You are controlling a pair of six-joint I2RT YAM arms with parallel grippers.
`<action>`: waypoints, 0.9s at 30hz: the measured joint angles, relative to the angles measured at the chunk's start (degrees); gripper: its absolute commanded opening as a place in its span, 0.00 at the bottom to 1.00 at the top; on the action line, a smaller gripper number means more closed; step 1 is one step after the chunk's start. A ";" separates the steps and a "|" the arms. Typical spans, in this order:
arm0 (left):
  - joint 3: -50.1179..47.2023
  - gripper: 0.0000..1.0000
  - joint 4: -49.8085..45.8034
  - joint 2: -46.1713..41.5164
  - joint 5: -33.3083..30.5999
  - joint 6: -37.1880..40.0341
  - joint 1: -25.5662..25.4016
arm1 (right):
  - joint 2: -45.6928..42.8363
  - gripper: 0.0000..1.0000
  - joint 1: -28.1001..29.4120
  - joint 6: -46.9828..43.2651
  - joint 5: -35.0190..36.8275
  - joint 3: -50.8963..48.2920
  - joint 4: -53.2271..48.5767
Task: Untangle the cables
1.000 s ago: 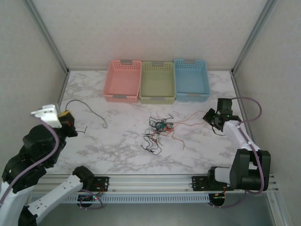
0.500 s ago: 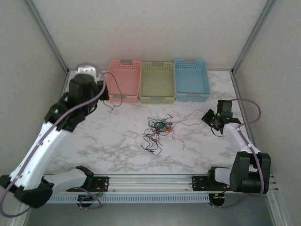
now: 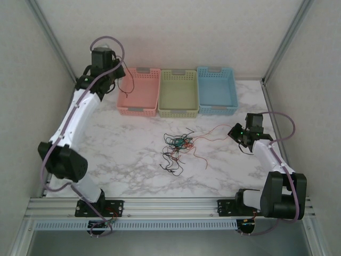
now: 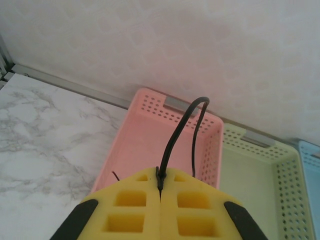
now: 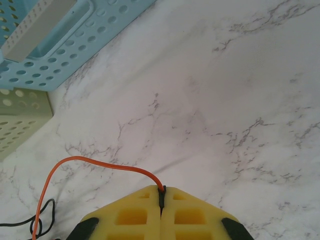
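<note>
L arm is stretched up and far back-left. My left jaws are clenched on one black cable, pinched right at the seam between the yellow pads. From the pinch it climbs, arches over and drops back down. In the L wrist view most of the loop sits against the inside of the pink basket. From the top cam it hangs by that basket's left rim (can't tell if the loose end touches the basket).

R arm is low on the right side of the tabletop. My right jaws are shut tight on the end of an orange cable, gripped where the pads meet. The cable bows up and left from the pinch, then curves down toward a bit of black wire at the bottom-left corner of the R wrist view. From the top cam it runs left across the marble into the rest of the cables.

Those cables lie in a loose knot of black, red/orange and teal strands approx. mid-tabletop, in front of the green basket and well apart from it. The blue basket stands just beside the green one, with pink on the other side, all 3 in a row along the back wall.
</note>
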 measured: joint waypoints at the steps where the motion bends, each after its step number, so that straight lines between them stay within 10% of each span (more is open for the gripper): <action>1: 1.11 0.00 0.37 1.92 0.17 -0.09 0.44 | 0.00 0.00 0.00 0.00 -0.20 0.00 -0.02; 27: 30.34 0.05 -5.38 37.66 10.67 -1.46 1.20 | 0.00 0.00 0.00 -0.02 -0.61 0.00 -0.92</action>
